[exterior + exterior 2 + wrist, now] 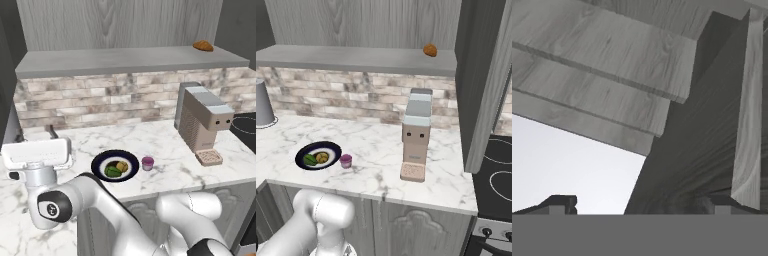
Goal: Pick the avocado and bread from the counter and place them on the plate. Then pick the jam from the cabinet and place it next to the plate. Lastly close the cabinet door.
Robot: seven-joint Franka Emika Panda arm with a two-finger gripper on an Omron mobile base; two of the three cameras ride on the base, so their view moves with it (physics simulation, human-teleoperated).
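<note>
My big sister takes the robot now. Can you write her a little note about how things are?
Gripper: jaws open, holding nothing, pointed up at the grey wood-grain cabinet and its door edge.
Avocado and bread both lie on the plate.
Jam stands on the counter right beside the plate.
Done: both foods plated, jam set down.
Left: close the cabinet door, which looks open on the right.
</note>
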